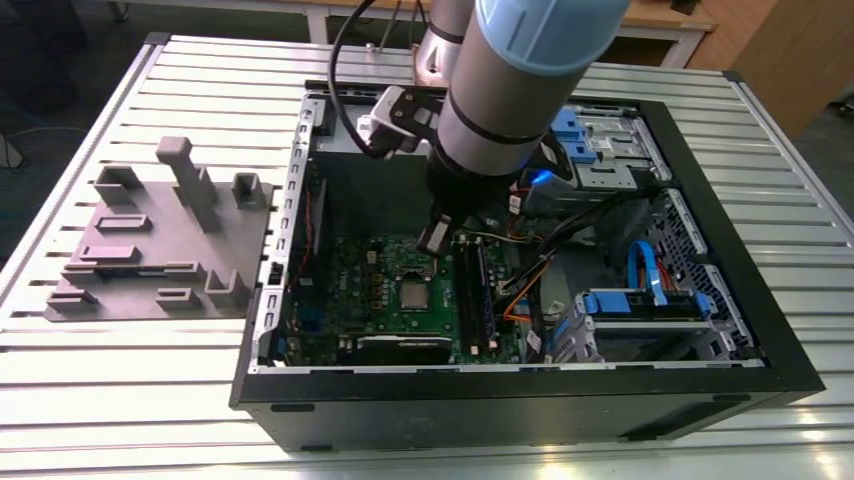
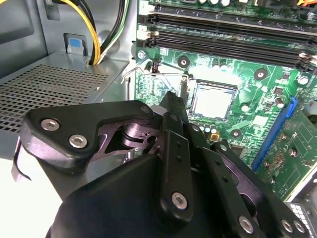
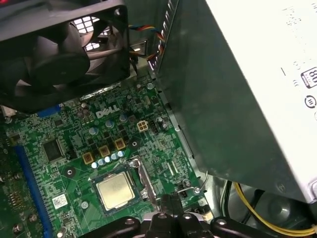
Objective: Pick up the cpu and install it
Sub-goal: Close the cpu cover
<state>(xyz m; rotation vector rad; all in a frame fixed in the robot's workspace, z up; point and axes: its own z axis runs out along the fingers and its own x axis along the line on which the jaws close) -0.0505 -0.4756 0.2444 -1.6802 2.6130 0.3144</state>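
Chip point(image 3: 115, 191) already sitting in its socket on the green board point(image 1: 387, 265); gripper point(image 1: 437, 238) hangs just above and beside it, empty.

Fingers look pinched together with nothing between them, tips close to the socket's loose wire lever point(image 3: 198, 184) and open metal frame. In the second wrist view the chip point(image 2: 212, 100) lies flat and square just ahead of the fingertips. Judgement: to do this step well, keep the descent vertical and light, press on the frame or lever only, never on the chip top, and check the chip stays level in the recess. Tight quarters: big grey box point(image 3: 257, 94) close alongside the tool, fan point(image 3: 59, 49) beyond the socket, memory slots point(image 2: 223, 27) and yellow cables point(image 2: 106, 29) near. Case point(image 1: 534, 400) rests on a slatted metal table point(image 1: 120, 400), grey tray point(image 1: 154, 245) right beside it outside.
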